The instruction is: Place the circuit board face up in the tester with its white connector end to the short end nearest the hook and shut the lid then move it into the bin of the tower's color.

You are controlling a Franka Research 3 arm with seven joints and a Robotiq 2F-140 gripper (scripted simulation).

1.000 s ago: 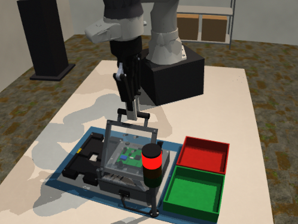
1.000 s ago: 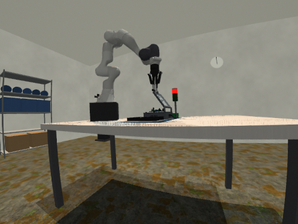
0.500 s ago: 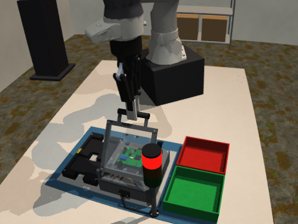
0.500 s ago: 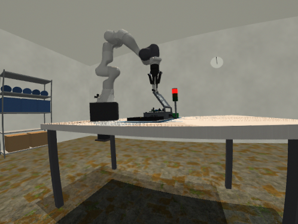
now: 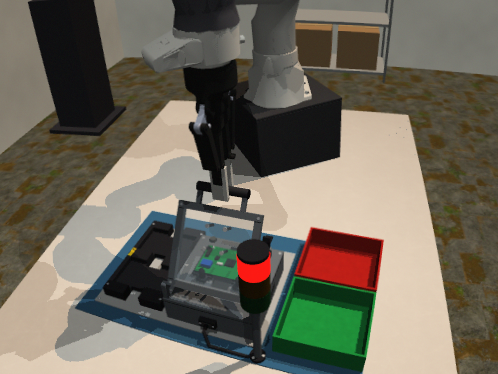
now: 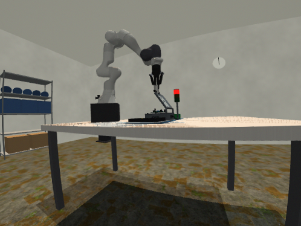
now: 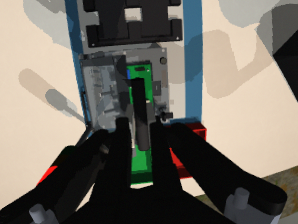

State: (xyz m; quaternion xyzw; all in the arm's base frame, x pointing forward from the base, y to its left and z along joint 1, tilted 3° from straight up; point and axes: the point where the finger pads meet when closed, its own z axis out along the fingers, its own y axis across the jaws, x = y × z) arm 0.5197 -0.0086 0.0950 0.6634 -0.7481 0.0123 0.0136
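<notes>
My gripper is shut on the lid's black handle and holds the clear lid tilted well up from the tester. The green circuit board lies face up on the tester's plate under the raised lid. The signal tower beside the tester shows red. The black tray next to the tester has both pockets empty.
A red bin and a green bin stand side by side right of the tester, both empty. Tray and tester sit on a blue mat. The robot's black base stands behind.
</notes>
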